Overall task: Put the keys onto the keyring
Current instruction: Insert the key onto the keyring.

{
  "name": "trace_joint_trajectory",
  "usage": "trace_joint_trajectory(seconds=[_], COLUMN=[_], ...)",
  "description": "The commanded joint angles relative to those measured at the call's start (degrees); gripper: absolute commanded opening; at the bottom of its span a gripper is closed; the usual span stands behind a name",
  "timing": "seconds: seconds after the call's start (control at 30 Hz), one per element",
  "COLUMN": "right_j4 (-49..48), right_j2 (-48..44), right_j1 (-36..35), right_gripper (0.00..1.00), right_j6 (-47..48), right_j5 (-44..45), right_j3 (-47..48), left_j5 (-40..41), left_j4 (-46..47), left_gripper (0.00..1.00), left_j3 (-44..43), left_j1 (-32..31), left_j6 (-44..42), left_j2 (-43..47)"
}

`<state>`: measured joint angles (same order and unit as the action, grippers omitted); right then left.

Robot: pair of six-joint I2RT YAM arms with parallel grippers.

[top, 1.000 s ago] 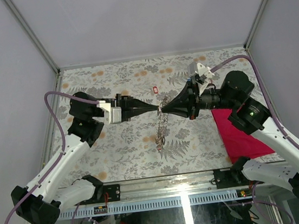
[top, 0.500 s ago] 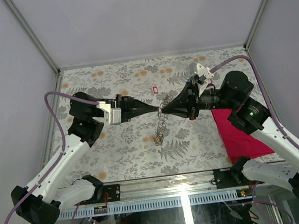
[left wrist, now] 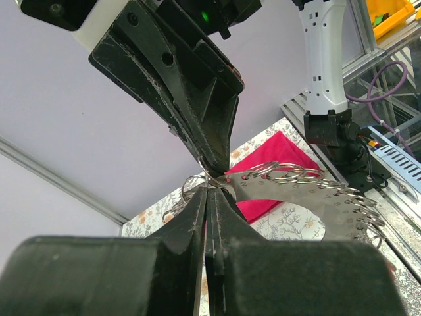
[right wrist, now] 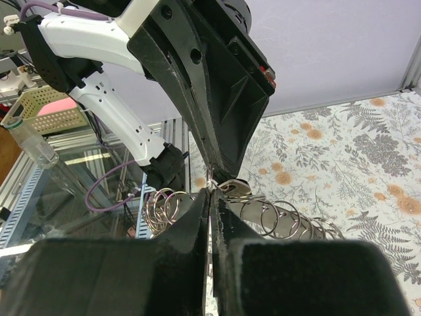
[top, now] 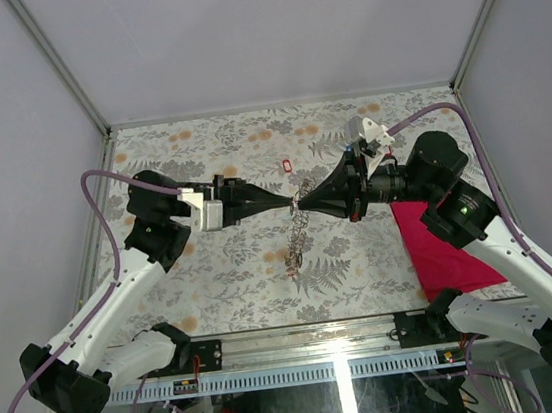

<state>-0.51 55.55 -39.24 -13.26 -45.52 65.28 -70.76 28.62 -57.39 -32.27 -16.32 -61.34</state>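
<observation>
The keyring (top: 297, 234) hangs as a floppy chain of small metal rings from the point where both grippers meet above mid-table. My left gripper (top: 292, 200) and right gripper (top: 305, 201) are tip to tip, each shut on a thin ring at the keyring's top. In the left wrist view the gripper (left wrist: 209, 191) pinches a wire loop beside the grey holed plate (left wrist: 296, 197). In the right wrist view the gripper (right wrist: 210, 189) pinches a loop by the rings (right wrist: 283, 220). One red key (top: 287, 165) lies on the table behind the grippers. Other keys are not visible.
A red cloth (top: 442, 242) lies at the right under the right arm, and also shows in the left wrist view (left wrist: 276, 155). The floral table cover (top: 224, 273) is bounded by grey walls and a metal rail at the near edge.
The hanging lower end of the keyring has swayed slightly left and back. Both grippers stay tip to tip in the same place.
</observation>
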Motion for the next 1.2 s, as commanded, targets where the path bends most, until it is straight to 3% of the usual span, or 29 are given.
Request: trace_joint_trajectory(seconds=[0.0,0.87,1.17], right_j4=[-2.32,-7.56,-13.05], right_j2=[-1.68,-3.68,-5.54], right_j1=[-0.30,-0.31,-0.31], right_gripper=[0.00,0.00,0.00], right_j6=[0.96,-1.68,-3.94], right_j5=[2.41,4.24,8.45], right_j3=[0.23,-1.45,-4.54], left_j5=[-1.54,-4.28,-3.05], left_j4=[2.67,-6.73,-7.66], left_gripper=[0.00,0.00,0.00], left_j3=[-0.10,-2.98,-2.71], left_j1=[-0.64,-1.57,-1.67], left_j6=[-0.12,-5.24,-6.94], left_j2=[1.53,0.63,0.68])
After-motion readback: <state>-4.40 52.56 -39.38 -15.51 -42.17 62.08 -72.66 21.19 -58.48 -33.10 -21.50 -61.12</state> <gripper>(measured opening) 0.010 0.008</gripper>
